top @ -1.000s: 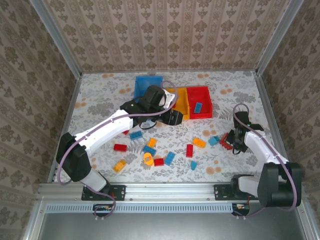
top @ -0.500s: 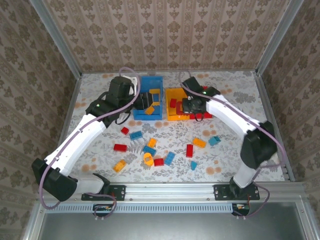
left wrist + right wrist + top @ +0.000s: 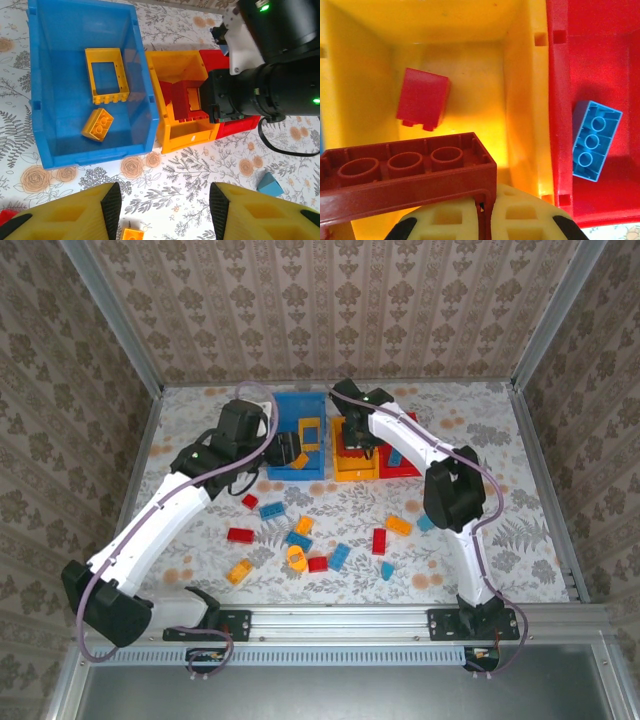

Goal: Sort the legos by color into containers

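While a red frame (image 3: 405,162) is held over the yellow bin (image 3: 355,475), the left tool (image 3: 285,448) hangs empty.
From above, the left tool is seen at the blue bin (image 3: 300,472) and the right tool (image 3: 355,438) over the yellow bin, with legos (image 3: 300,540) spread on the bench (image 3: 520,440). At the left wrist, the fingers (image 3: 111,202) are seen half spread with nothing between; a yellow frame (image 3: 90,75) and yellow brick (image 3: 97,124) lie in the blue bin. At the right wrist, the tool is clamped on the red frame above a red cube (image 3: 422,97); a blue brick (image 3: 592,140) lies in the red bin (image 3: 560,100). The frame is best lowered clear of cube and walls before being released.
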Robot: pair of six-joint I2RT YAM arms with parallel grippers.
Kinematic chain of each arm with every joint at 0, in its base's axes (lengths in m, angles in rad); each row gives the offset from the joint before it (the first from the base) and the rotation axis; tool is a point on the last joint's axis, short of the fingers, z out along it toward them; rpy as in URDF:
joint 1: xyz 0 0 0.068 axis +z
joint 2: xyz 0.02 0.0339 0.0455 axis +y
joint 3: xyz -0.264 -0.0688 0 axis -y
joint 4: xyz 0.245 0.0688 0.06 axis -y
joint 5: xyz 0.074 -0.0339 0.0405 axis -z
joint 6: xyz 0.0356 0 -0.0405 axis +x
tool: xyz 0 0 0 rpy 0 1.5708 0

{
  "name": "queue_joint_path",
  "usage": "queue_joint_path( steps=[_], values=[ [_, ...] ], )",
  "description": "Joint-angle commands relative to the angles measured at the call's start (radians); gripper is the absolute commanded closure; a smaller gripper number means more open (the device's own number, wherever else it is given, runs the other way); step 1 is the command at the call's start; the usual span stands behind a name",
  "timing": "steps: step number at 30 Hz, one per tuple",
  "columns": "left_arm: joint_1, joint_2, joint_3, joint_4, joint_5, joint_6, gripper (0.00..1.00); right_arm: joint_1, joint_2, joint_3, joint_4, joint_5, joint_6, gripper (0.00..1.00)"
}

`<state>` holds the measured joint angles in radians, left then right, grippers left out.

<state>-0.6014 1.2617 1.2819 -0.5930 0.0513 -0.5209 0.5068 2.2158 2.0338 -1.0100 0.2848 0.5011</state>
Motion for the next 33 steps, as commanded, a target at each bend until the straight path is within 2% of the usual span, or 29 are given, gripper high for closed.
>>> queue_joint_path(
  steps=[1, 10, 21, 33],
  values=[
    [-0.001, -0.036, -0.013, -0.004, -0.008, -0.008, 0.47, 0.0, 0.035, 0.029, -0.09, 0.069, 0.019, 0.94],
    [-0.003, -0.041, -0.012, -0.007, 0.002, 0.004, 0.47, 0.004, 0.092, 0.031, -0.086, 0.065, 0.031, 0.91],
    [-0.005, -0.036, -0.013, -0.004, 0.019, 0.004, 0.47, 0.023, 0.092, 0.077, -0.09, 0.053, 0.035, 0.72],
    [-0.003, -0.031, -0.025, -0.032, 0.008, 0.001, 0.46, 0.032, -0.093, 0.058, -0.086, -0.009, 0.113, 0.71]
  ],
)
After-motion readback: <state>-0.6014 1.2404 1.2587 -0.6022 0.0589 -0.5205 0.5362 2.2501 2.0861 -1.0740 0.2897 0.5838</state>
